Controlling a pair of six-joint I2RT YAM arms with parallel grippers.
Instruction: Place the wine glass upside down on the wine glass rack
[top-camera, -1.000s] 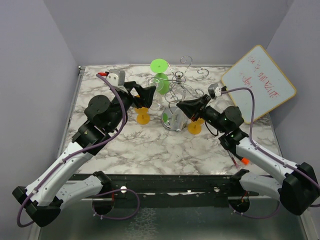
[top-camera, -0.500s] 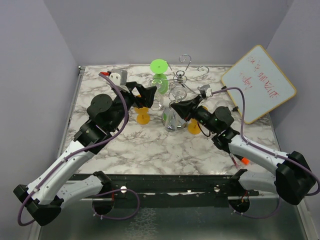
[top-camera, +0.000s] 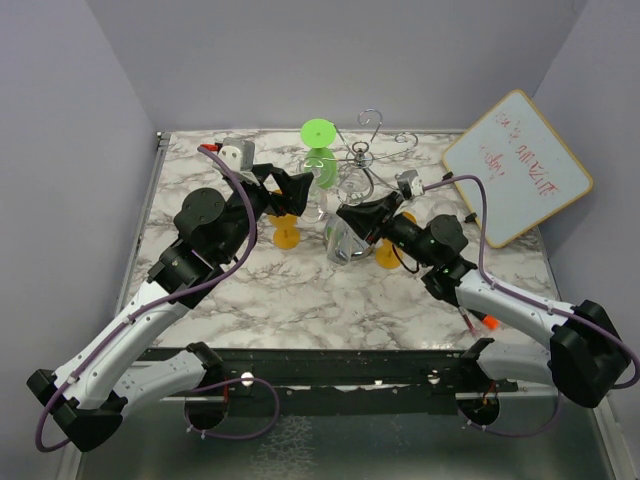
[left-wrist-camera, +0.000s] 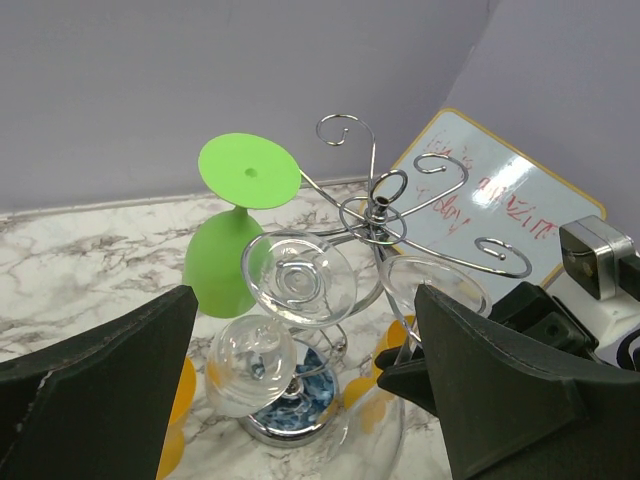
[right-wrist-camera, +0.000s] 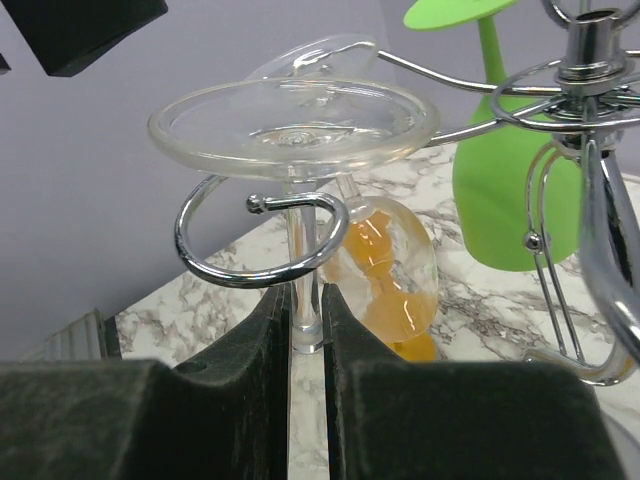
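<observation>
Two arms up, one working. R gripper pinched on stem of clear wine glass; glass inverted, stem inside a spiral hook of the wine glass rack, foot just above hook, not seated afaict. L gripper spread wide, empty, beside rack. Step: final seating. Next imo: lower till foot rests on hook, release, back out straight w/o snagging wire.

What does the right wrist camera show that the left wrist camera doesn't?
Only the right wrist view shows the right gripper shut on the wine glass stem, which appears to sit inside a rack hook. Only the left wrist view shows the whiteboard, the rack's base and the open left gripper. Both show the green glass, the rack's hub and the held glass's foot.
</observation>
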